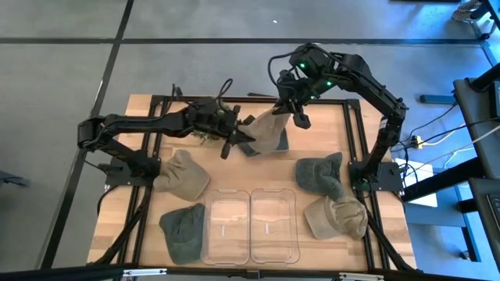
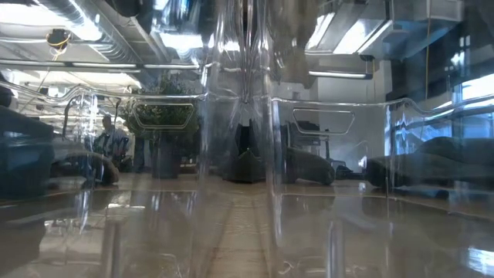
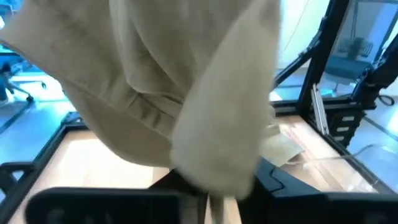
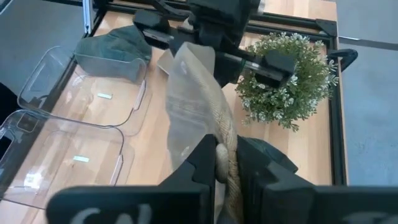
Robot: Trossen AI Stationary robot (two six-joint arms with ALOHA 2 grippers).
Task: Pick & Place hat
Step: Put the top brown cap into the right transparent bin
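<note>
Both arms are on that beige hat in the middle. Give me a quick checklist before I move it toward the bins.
1. Right gripper fingers shut on the beige hat: ok.
2. Left gripper grip on the same hat: cannot tell; its wrist view is filled by fabric.
3. Hat lifted off the table: ok, it hangs from the right gripper.
4. Two clear bins empty: ok.
5. Small plant beside the hat: not ok, close to the left gripper.
6. Five other hats outside the bins: ok.
</note>
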